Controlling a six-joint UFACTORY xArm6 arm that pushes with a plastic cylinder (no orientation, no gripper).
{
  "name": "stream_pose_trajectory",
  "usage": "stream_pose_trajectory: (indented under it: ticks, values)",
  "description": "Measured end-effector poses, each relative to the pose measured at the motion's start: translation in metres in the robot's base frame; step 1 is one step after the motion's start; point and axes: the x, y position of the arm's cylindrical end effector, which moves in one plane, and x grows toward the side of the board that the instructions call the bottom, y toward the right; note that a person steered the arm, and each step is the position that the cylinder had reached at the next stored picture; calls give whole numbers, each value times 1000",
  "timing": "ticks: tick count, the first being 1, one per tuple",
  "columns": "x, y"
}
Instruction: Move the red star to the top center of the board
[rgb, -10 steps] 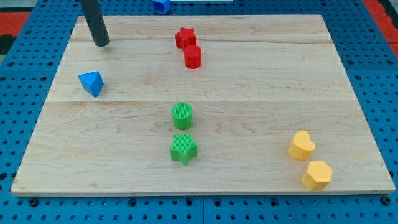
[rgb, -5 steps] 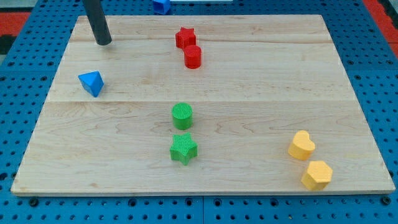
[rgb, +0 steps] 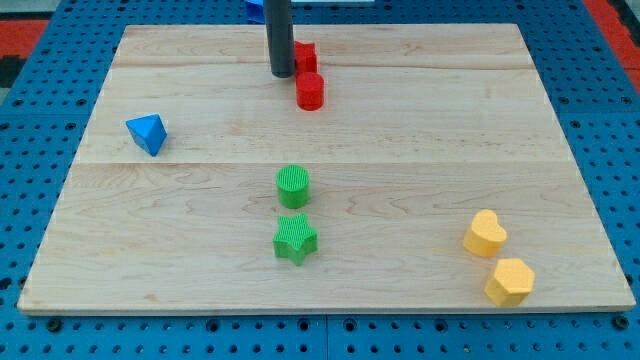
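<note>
The red star (rgb: 305, 57) lies near the top middle of the wooden board (rgb: 420, 130), partly hidden behind my rod. A red cylinder (rgb: 310, 91) sits just below it, touching or nearly touching. My tip (rgb: 281, 73) rests on the board right at the star's left side, close to the cylinder's upper left.
A blue triangular block (rgb: 147, 133) lies at the left. A green cylinder (rgb: 293, 186) and a green star (rgb: 295, 239) sit in the lower middle. A yellow heart (rgb: 485, 233) and a yellow hexagon (rgb: 509, 281) lie at the lower right. A blue block (rgb: 256, 8) sits off the board's top edge.
My tip has moved from the board's upper left rightwards to the red star's left side. The blocks have not visibly moved.
</note>
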Motion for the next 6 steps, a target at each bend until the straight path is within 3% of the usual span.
stream_pose_trajectory:
  ticks: [2, 3, 4, 5, 6]
  values:
    - [-24, 79]
    - [-34, 90]
    - [30, 119]
    - [73, 59]
    - [64, 10]
